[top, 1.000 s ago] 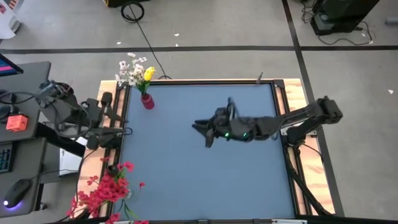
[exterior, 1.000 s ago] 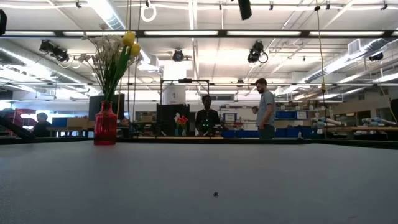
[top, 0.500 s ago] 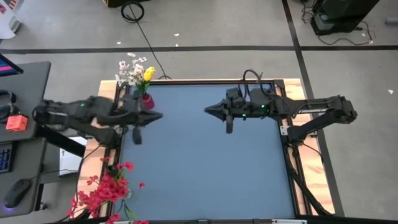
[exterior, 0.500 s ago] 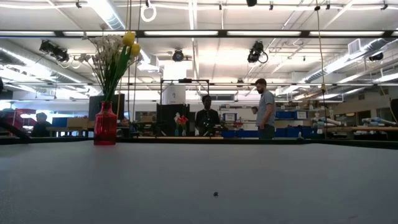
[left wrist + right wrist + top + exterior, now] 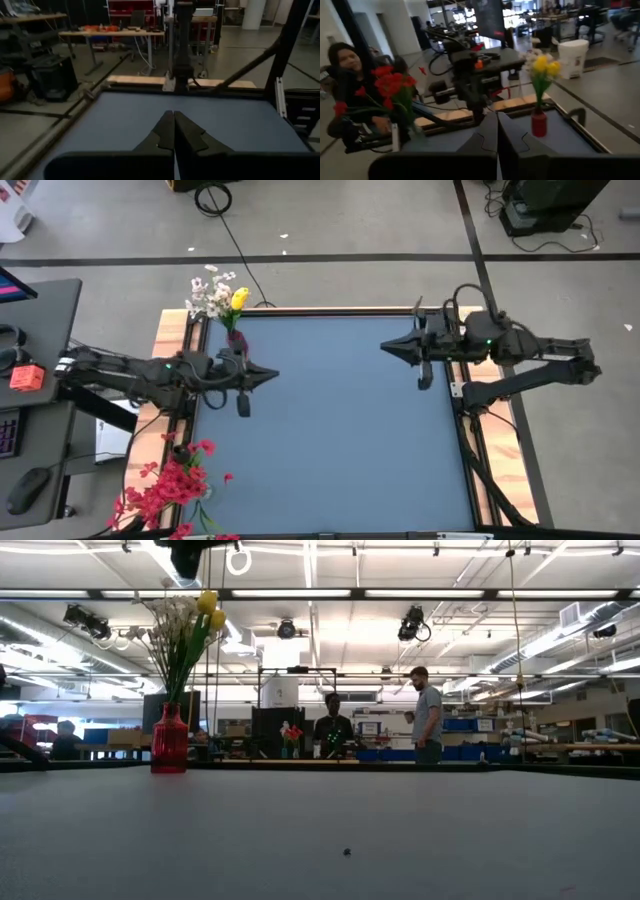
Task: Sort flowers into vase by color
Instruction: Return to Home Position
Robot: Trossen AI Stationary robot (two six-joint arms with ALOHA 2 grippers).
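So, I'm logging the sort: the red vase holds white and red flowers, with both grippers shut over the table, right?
Not quite. The low view shows the red vase holding white blossoms and yellow tulips, not red ones. The left gripper and right gripper are indeed shut over the table.

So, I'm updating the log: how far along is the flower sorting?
Nearly finished. Done: white and yellow flowers stand in the red vase at the far left corner of the table; red flowers are bunched by its near left corner. In hand: nothing; left gripper and right gripper are shut, empty, above the table. Left: no loose stem shows, so probably only parking the arms.
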